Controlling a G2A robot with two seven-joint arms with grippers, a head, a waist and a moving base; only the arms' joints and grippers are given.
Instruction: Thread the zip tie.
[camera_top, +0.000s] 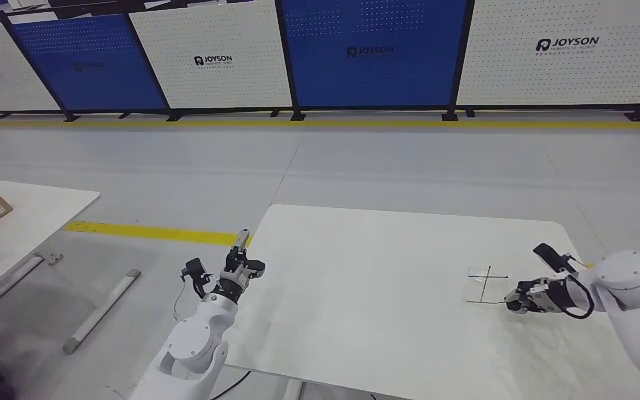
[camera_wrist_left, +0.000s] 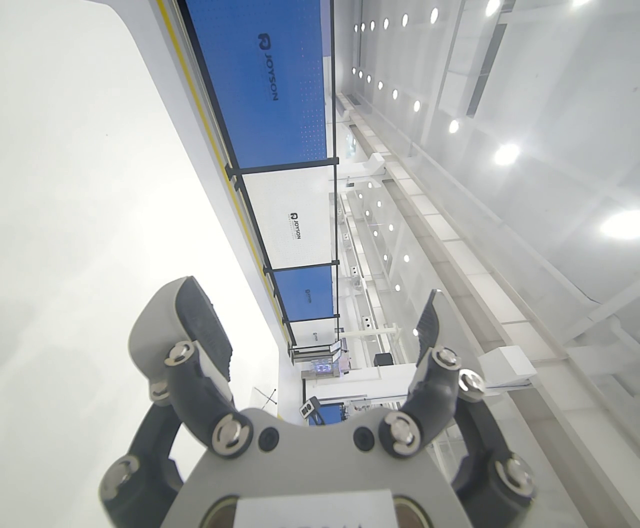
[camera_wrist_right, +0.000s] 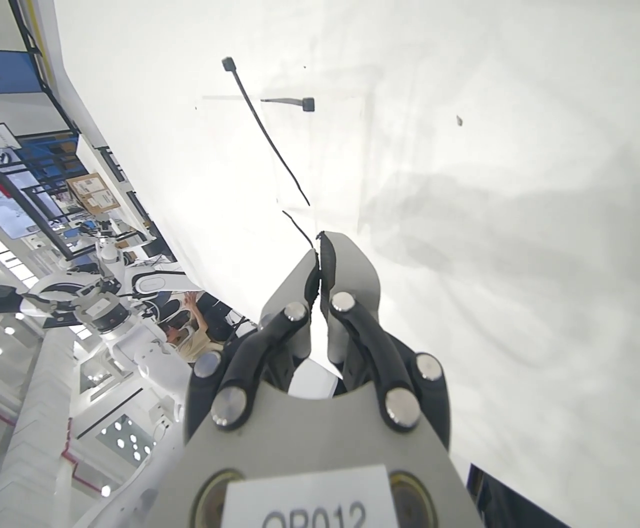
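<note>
Two black zip ties lie crossed near the right edge of the white table (camera_top: 380, 300). One zip tie (camera_wrist_right: 265, 135) runs from its square head towards my right gripper (camera_wrist_right: 320, 245). The other zip tie's head (camera_wrist_right: 308, 104) lies beside it. A thin black tail (camera_wrist_right: 298, 229) comes out from between the right gripper's shut fingers. In the top view the zip ties (camera_top: 487, 285) sit just left of the right gripper (camera_top: 512, 300). My left gripper (camera_wrist_left: 320, 320) is open and holds nothing; it stays at the table's left edge (camera_top: 240, 258).
A second white table (camera_top: 40, 210) stands off to the left across a strip of floor. Blue and white panel walls (camera_top: 370, 50) line the back. A small dark speck (camera_wrist_right: 458, 120) lies on the table beyond the ties.
</note>
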